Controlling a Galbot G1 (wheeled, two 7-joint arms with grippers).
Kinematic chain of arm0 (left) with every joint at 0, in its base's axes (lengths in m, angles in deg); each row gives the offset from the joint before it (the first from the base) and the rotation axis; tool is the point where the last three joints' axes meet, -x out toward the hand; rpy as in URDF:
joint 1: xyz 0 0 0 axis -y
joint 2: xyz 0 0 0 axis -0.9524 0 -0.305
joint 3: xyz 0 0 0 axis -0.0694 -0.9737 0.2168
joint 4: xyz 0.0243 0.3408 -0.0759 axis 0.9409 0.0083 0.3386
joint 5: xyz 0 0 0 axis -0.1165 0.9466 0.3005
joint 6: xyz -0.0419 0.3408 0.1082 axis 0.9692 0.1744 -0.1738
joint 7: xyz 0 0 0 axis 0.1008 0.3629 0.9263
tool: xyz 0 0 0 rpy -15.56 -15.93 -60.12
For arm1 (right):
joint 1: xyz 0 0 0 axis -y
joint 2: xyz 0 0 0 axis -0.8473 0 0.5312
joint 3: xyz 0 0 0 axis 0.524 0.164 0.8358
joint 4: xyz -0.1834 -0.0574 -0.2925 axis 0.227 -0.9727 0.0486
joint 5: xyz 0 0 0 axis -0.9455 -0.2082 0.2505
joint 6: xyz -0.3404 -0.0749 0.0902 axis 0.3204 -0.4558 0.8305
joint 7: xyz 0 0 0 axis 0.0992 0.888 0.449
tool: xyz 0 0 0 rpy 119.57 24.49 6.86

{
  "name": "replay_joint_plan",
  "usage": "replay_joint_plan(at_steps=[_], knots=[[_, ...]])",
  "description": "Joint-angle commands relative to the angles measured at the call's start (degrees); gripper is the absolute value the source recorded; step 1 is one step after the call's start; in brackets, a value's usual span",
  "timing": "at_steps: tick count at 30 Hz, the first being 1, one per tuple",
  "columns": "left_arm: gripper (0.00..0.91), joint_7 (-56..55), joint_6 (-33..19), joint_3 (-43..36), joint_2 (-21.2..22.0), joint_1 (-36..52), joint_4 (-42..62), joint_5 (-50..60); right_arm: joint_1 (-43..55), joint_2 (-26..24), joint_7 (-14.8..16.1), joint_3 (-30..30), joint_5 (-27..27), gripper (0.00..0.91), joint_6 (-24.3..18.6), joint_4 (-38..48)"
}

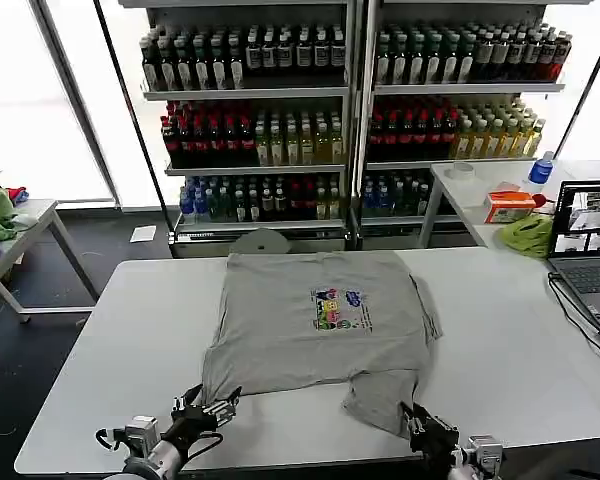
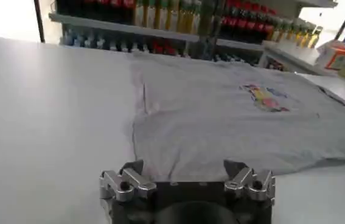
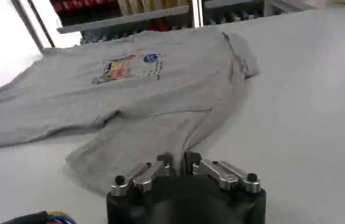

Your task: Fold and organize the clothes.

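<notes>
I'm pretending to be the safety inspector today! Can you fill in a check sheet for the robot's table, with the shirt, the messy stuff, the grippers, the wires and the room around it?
Surface: white table, mostly bare around the shirt.
Job's things: one light gray T-shirt lying flat, chest print facing up; its near right part is bunched into a flap toward the table's front edge.
Clutter: laptop at the table's right edge.
Grippers: left gripper open, around the shirt's near left corner; right gripper shut, at the bunched flap.
Cables: black cable running from the laptop along the table's right edge.
Surroundings: shelves of drink bottles behind; side table with a green cloth and orange box.
</notes>
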Motion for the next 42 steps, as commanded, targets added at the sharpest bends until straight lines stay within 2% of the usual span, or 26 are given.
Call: replay_joint_plan(at_steps=[1, 2, 4, 6, 16, 27, 36, 42], knots=[[0.453, 0.08, -0.83, 0.23, 0.2, 0.54, 2.85, 0.17, -0.16, 0.09, 0.24, 0.26, -0.26, 0.0, -0.04, 0.0], [0.141, 0.1, -0.84, 0.15, 0.24, 0.59, 3.11, 0.16, -0.18, 0.1, 0.24, 0.24, -0.25, 0.0, -0.05, -0.04], [0.02, 0.24, -0.98, -0.03, 0.29, 0.61, 3.34, 0.16, -0.3, 0.09, 0.28, 0.09, -0.23, 0.0, -0.07, -0.06], [0.0, 0.27, -1.12, -0.23, 0.32, 0.72, 3.55, 0.13, -0.4, -0.05, 0.3, 0.09, -0.23, 0.0, -0.07, -0.1], [0.01, 1.32, -1.98, -1.84, 1.29, -0.33, 4.4, 0.62, -0.33, -0.37, 0.58, -0.63, 0.05, 0.0, -0.18, -0.03], [0.02, 1.61, -5.37, 0.03, 0.78, 0.25, 4.11, -0.95, 0.28, -3.24, 7.33, -3.1, 0.87, 0.0, -3.71, -1.0], [0.02, 2.47, -6.11, 3.06, 1.03, -1.84, 0.72, -2.71, -0.03, -3.84, 9.74, -3.47, 0.85, 0.0, -5.07, -2.21], [0.02, 2.45, -6.39, 5.07, 2.12, -5.6, -4.31, -2.54, -5.22, -4.31, 9.73, -3.98, 0.98, 0.0, -5.47, -5.78]])
